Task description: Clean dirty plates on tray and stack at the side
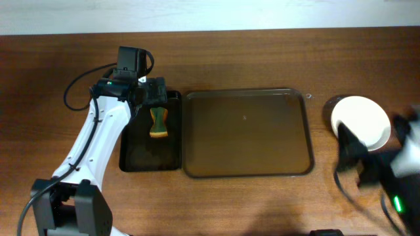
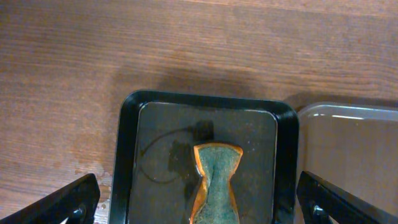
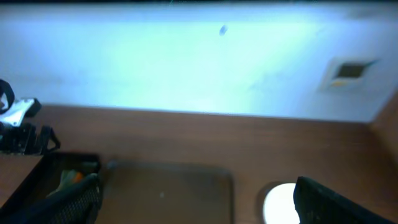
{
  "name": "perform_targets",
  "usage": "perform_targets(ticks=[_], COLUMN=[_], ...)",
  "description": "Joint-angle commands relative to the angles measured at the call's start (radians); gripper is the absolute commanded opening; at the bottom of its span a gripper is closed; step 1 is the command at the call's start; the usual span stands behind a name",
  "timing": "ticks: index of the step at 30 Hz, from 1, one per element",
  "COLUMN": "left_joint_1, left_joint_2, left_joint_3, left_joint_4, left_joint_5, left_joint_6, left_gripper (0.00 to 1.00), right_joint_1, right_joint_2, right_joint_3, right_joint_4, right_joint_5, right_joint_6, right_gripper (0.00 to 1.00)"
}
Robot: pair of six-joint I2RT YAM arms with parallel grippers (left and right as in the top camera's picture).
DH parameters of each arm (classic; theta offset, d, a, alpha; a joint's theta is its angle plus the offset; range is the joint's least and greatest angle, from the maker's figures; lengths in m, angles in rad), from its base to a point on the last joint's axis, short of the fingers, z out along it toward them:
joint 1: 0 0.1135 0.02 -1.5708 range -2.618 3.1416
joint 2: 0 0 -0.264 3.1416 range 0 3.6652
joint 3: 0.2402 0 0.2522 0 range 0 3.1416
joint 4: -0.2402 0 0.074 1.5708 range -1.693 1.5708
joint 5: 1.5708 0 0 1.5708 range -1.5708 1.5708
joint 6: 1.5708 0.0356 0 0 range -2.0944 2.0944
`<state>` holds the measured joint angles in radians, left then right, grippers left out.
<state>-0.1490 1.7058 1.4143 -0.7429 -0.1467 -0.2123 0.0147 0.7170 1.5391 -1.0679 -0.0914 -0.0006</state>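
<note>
1. A brown wooden worktop [image 1: 249,210] fills nearly the whole overhead view, its grain running lengthwise in darker streaks.
2. Beyond the worktop's far edge runs a narrow pale strip [image 1: 210,16]; from above it cannot be told whether it is wall or floor.
3. The right wrist view shows a pale, bluish-white wall [image 3: 155,62] rising behind the worktop, brightly lit and blurred.
4. High above the worktop's right end on that wall sits a small rectangular plate [image 3: 350,71] with a dark middle.
5. A tiny dark speck [image 3: 222,29] marks the wall above the worktop's middle.

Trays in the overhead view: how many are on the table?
2. A small black tray at the left holds the sponge; a larger grey tray lies beside it, at centre. None seems hidden.
</note>
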Motion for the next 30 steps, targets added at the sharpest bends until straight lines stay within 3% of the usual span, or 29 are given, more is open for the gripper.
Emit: perform_targets(ticks=[1,5,6,12,18,22,25,30], left_joint_1=[0.002,0.002,0.002,0.002,0.002,0.002,0.003,0.006], left_joint_2=[-0.005,-0.005,-0.005,-0.005,-0.005,-0.005,-0.005,-0.005], left_joint_3=[0.010,0.010,0.010,0.010,0.010,0.010,0.010,0.010], left_joint_4=[0.002,0.002,0.002,0.002,0.002,0.002,0.002,0.002], left_joint_5=[-0.007,-0.007,-0.007,-0.007,-0.007,-0.007,-0.007,-0.007], left_joint_6=[0.005,0.005,0.005,0.005,0.005,0.005,0.005,0.005], left_gripper=[1.00,1.00,1.00,1.00,1.00,1.00,1.00,1.00], right_joint_1=[0.005,0.005,0.005,0.005,0.005,0.005,0.005,0.005], right_joint_2=[-0.221,-0.550,-0.628,-0.713,-0.713,-0.713,-0.714,-0.713], right_joint_3=[-0.165,-0.590,-0.749,-1.257,-1.521,-1.534,-1.534,-1.534], right_joint_4=[0.103,0.474,0.646,1.208,1.297,1.186,0.994,0.992], right_joint_5=[0.097,0.097,0.095,0.005,-0.003,-0.002,0.037,0.046], right_joint_6=[-0.004,-0.004,-0.003,0.000,0.002,-0.017,-0.021,-0.018], right_gripper=[0.98,0.98,0.98,0.98,0.98,0.98,0.98,0.98])
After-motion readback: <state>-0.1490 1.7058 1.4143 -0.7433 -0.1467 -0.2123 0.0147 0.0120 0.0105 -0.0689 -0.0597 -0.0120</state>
